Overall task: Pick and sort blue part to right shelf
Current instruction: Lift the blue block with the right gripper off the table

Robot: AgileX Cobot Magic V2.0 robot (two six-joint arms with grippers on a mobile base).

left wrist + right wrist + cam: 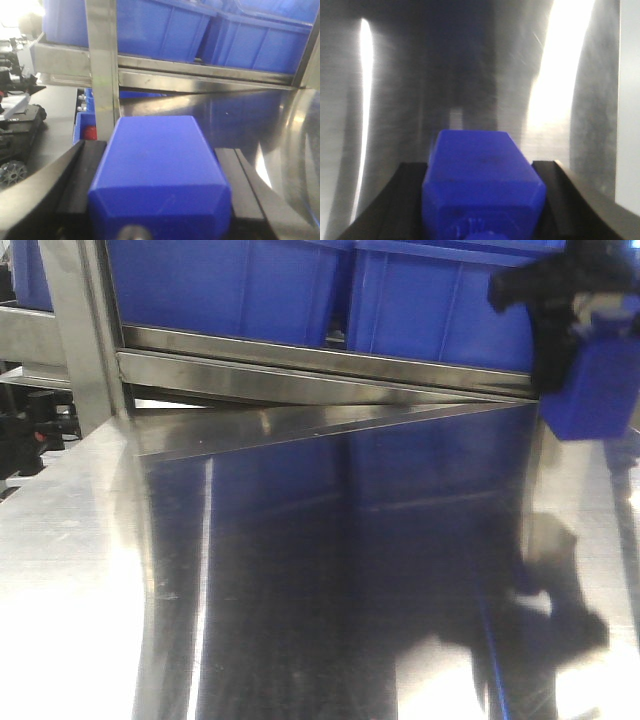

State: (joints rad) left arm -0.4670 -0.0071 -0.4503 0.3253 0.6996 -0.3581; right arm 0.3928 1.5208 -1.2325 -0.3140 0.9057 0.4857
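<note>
Left gripper (160, 150) and right gripper (482, 167) each clamped a blue part (482, 187) by its flat sides; it seemed light, rigid, slick.

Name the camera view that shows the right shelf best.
Left wrist view: the right shelf shows its rail, post and two bins. The front view crops the bins; the right wrist view shows none of it.

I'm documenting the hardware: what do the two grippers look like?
The left gripper has two flat black fingers that widen toward the camera, with greyer outer edges. The right gripper looks alike: matte black, wedge-shaped fingers. No cables or markings are visible.
</note>
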